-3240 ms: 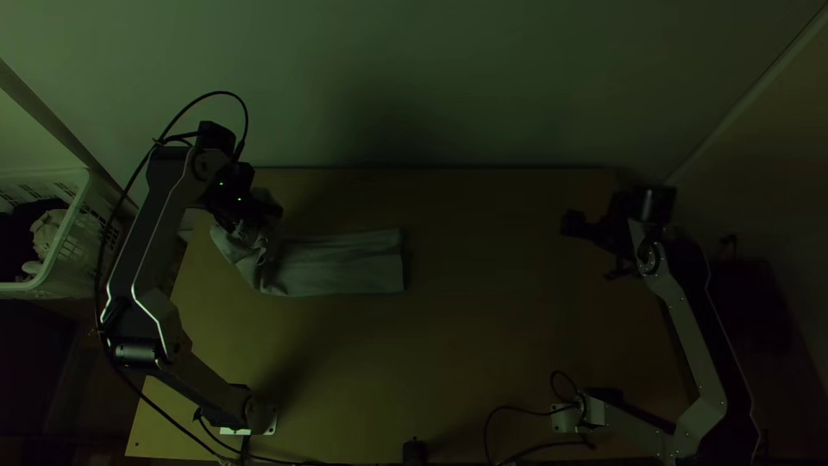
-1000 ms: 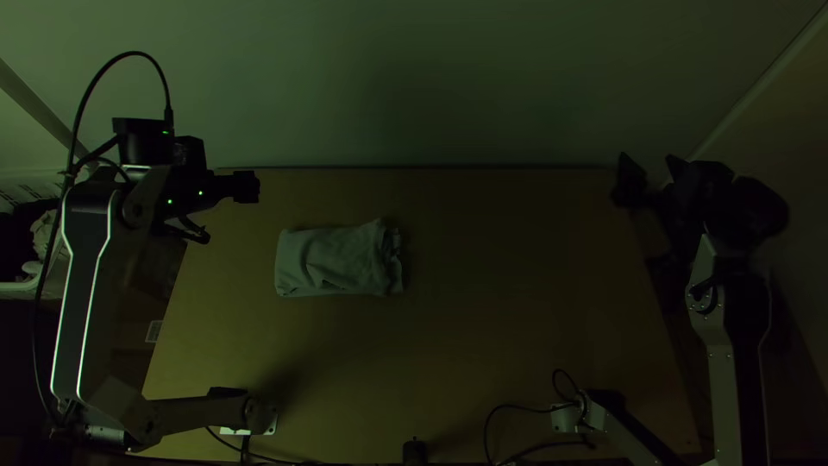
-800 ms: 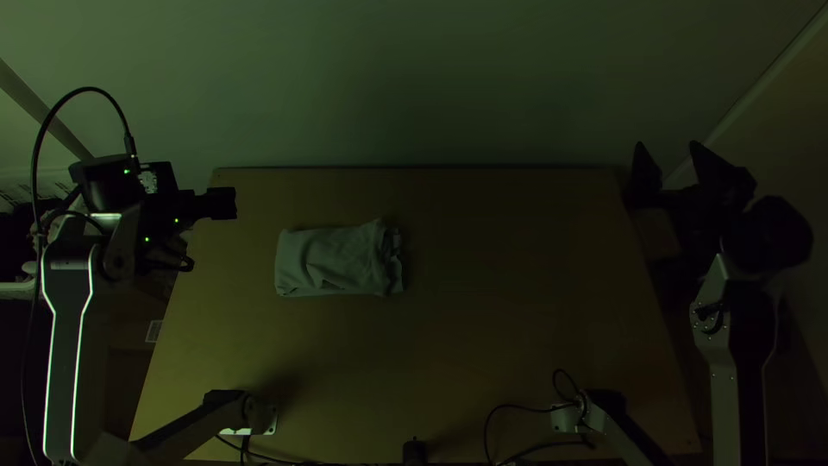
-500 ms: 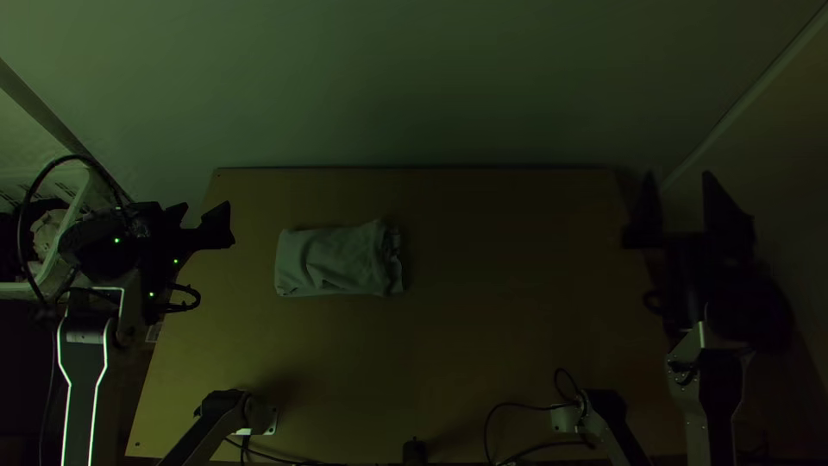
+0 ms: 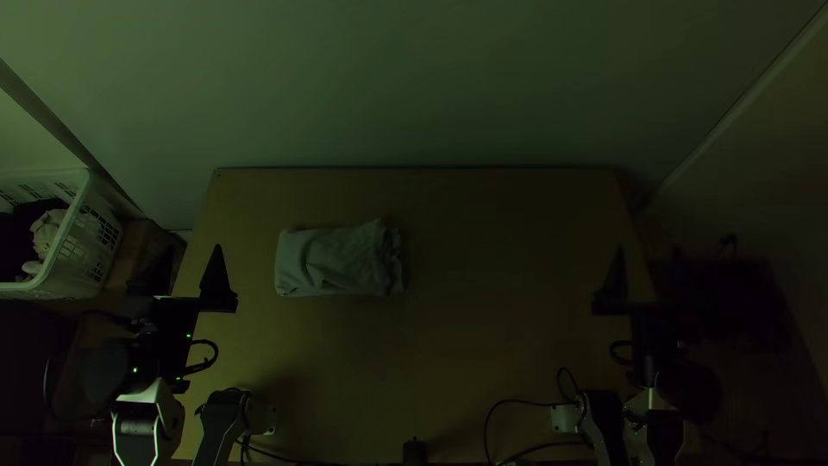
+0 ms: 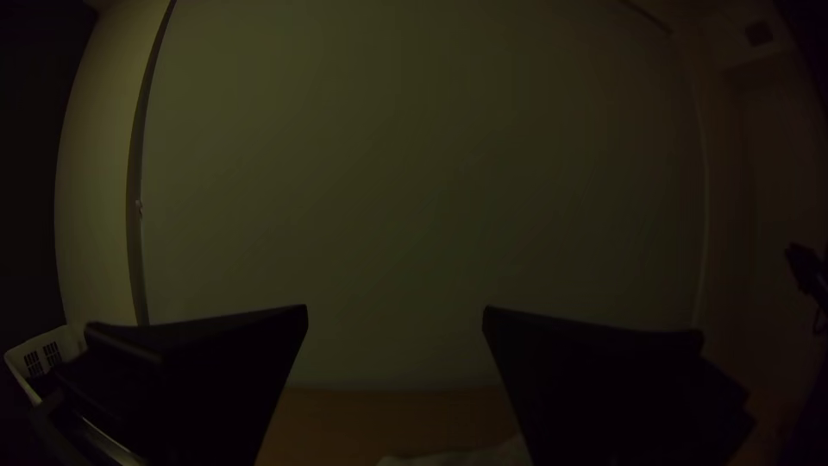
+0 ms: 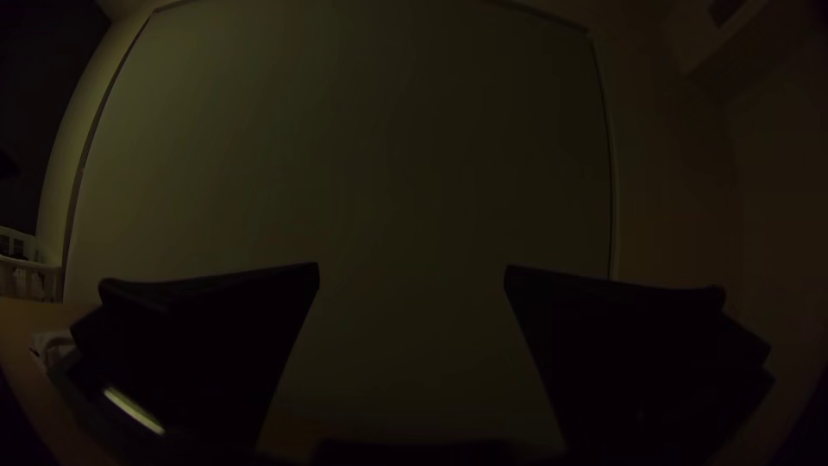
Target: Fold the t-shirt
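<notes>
Shirt [image 5: 336, 261] folded into a bundle on the counter [image 5: 483, 345], likely finished; left fingers [image 6: 216, 380] and right fingers [image 7: 211, 358] wide, empty

Dim room, pale plain wall [image 5: 414, 86] behind wooden table [image 5: 500, 336], slanting trim strips [image 5: 41, 121] at both sides. White slatted basket [image 5: 76, 259] with items inside, beyond table's left edge. Low light, surroundings beside table mostly too dark to make out.
</notes>
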Controlling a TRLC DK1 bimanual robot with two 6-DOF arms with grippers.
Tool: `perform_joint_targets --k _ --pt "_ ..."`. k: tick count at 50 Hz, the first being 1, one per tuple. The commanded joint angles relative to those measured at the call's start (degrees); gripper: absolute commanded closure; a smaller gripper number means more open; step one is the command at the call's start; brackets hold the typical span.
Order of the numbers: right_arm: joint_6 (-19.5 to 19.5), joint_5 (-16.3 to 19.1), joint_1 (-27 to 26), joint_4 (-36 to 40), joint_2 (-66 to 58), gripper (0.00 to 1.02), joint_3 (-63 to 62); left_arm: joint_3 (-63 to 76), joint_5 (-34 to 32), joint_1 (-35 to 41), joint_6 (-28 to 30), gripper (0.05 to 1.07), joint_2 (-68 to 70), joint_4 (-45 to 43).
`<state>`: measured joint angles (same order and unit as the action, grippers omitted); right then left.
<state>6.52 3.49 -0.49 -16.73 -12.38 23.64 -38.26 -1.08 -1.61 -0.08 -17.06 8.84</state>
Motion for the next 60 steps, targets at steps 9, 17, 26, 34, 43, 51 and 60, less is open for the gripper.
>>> perform_joint_targets --k 9,17,26,34,43,51,60 --pt "1.39 -0.06 -0.56 -1.29 12.82 0.04 -13.36 17.87 0.20 -0.77 6.05 0.10 14.86 -9.63" --pt "0.33 -0.94 -2.85 -0.58 12.73 0.04 -14.59 23.67 3.63 -1.91 5.88 0.10 17.41 -12.62" --pt "-1.60 -0.85 -3.20 -1.73 12.82 0.04 -19.77 30.88 3.63 -1.73 6.84 0.10 17.41 -15.52" --pt "-5.65 -1.20 -4.61 -0.41 12.73 0.04 -23.46 33.69 3.54 -1.56 7.11 0.10 17.41 -11.74" --pt "-7.23 -1.38 -10.06 16.56 12.73 0.04 -23.29 34.83 3.54 -1.82 8.69 0.10 15.74 2.15" --pt "-6.79 -2.52 -10.58 17.26 12.65 0.04 -23.11 34.83 3.10 -1.73 8.25 0.10 16.88 2.23" --pt "-6.88 -2.52 -10.49 17.43 12.56 0.04 -23.11 34.83 3.02 -1.73 8.25 0.10 17.15 2.23"
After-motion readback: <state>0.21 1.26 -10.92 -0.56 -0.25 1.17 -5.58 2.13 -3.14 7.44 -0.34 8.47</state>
